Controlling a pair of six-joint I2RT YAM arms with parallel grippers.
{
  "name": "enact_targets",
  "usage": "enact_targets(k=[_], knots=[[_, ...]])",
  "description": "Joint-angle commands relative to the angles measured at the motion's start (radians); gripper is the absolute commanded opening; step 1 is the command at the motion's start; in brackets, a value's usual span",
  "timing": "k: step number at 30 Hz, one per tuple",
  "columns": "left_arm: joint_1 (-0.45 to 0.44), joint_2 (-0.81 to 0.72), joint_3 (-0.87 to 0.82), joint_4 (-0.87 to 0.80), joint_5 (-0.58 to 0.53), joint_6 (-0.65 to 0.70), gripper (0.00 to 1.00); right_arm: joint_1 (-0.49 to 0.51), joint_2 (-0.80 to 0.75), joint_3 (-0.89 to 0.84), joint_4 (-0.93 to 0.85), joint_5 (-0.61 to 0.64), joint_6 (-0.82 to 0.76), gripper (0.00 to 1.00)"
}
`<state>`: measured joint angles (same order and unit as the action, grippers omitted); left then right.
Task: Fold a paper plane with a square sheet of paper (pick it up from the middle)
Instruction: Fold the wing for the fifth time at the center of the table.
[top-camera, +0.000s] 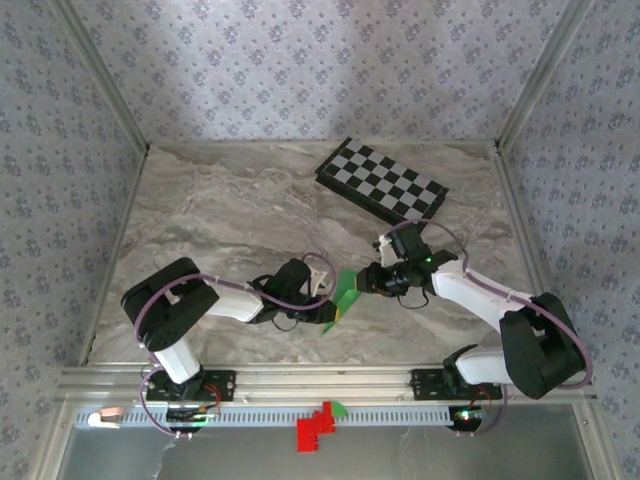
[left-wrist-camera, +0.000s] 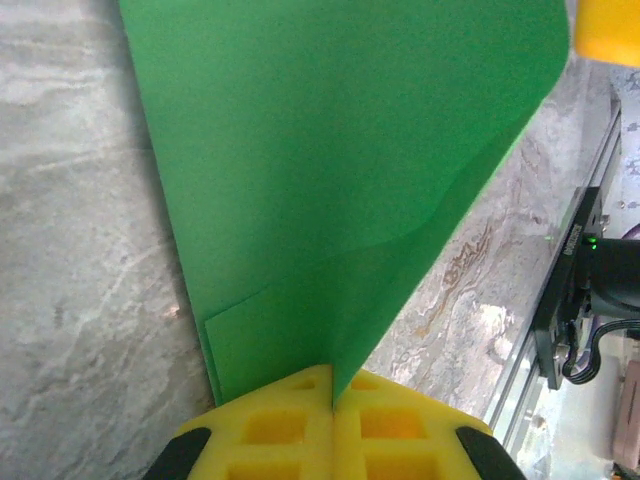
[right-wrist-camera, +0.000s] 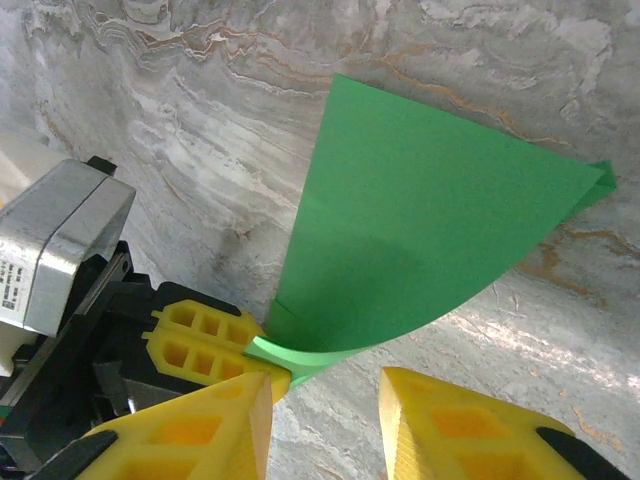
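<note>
From above: green sheet of paper raised at table centre, left gripper at its 7 o'clock, right gripper at 2 o'clock.
Left wrist: left gripper clenched on sheet at 6 o'clock.
Right wrist: right gripper spread, grasping nothing; sheet at 12 o'clock.

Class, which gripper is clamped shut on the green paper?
The left gripper: its yellow fingers press together on the paper; the right gripper has a gap between its fingers.

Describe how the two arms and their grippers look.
Both arms, left arm and right arm, have bulky black joints, white links and looping purple cables, with small green lights at the bases. The left gripper and right gripper carry yellow plastic fingers moulded with square recesses.
</note>
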<state>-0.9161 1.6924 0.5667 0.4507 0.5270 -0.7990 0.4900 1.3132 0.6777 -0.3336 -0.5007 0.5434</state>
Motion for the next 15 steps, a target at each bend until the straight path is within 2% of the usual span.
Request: enact_targets(k=[1, 8, 15], knots=[[0.009, 0.024, -0.014, 0.030, 0.032, -0.022, 0.00, 0.011, 0.013, 0.023, -0.020, 0.013, -0.032, 0.34], [0.020, 0.049, -0.024, 0.056, 0.045, -0.058, 0.00, 0.074, 0.011, 0.031, -0.018, 0.050, -0.076, 0.32], [0.019, 0.071, -0.030, 0.064, 0.048, -0.088, 0.00, 0.175, 0.023, 0.013, 0.045, 0.096, -0.083, 0.24]])
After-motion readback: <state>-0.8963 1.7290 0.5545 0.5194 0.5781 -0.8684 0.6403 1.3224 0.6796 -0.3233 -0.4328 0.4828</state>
